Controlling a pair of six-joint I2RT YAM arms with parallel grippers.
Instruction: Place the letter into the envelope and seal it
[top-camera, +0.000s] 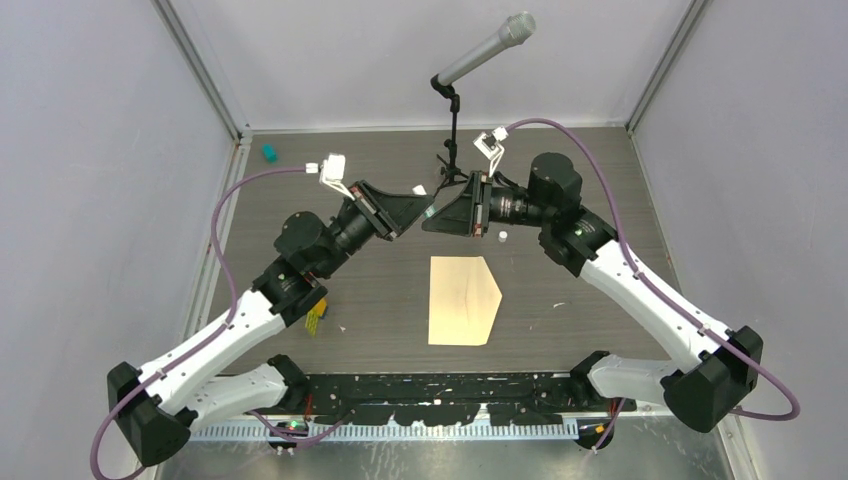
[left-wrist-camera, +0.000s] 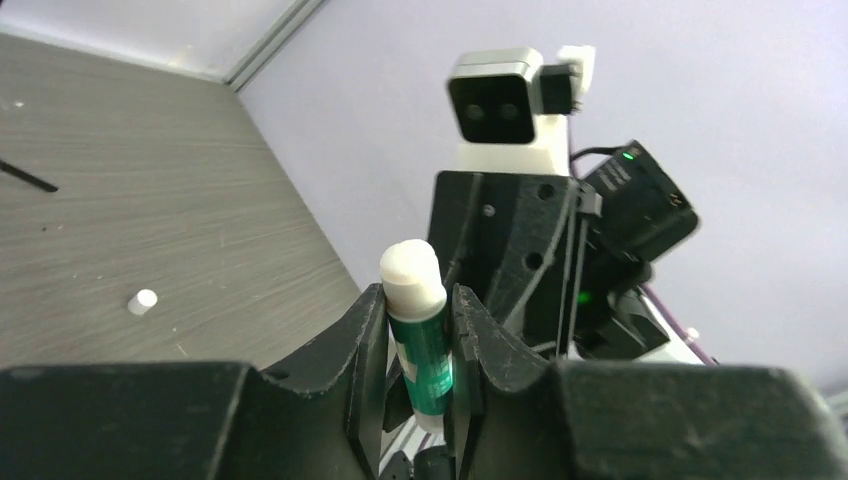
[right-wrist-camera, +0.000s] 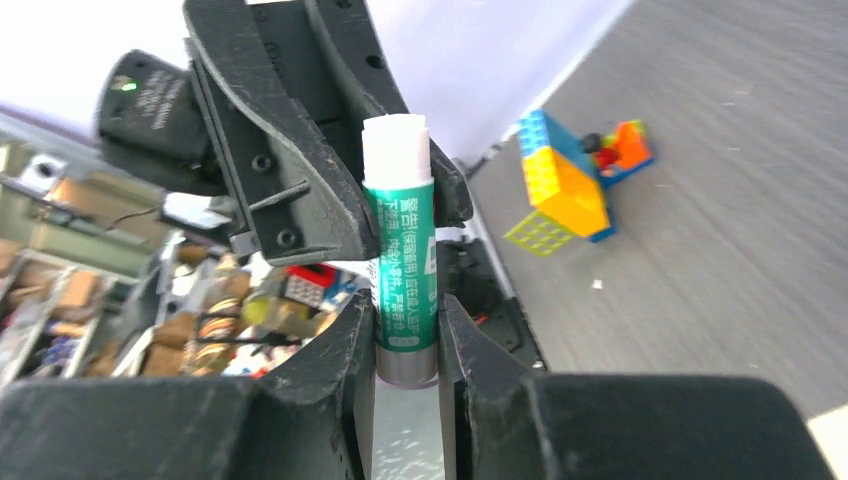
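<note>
The envelope (top-camera: 463, 300) lies flat on the table in front of both arms, a pale tan sheet with its pointed flap open to the right. The letter does not show apart from it. Both grippers meet in the air behind it. My left gripper (top-camera: 424, 213) (left-wrist-camera: 420, 300) is shut on a green glue stick (left-wrist-camera: 425, 345) with its white tip bare. My right gripper (top-camera: 438, 214) (right-wrist-camera: 407, 310) is shut on the same glue stick (right-wrist-camera: 405, 265) at its silver base.
A microphone (top-camera: 487, 47) on a black stand (top-camera: 455, 150) rises at the back centre. A small white cap (top-camera: 503, 236) (left-wrist-camera: 143, 301) lies on the table near the right gripper. Toy bricks (top-camera: 316, 320) (right-wrist-camera: 565, 185) lie by the left arm. A teal bit (top-camera: 268, 153) lies far left.
</note>
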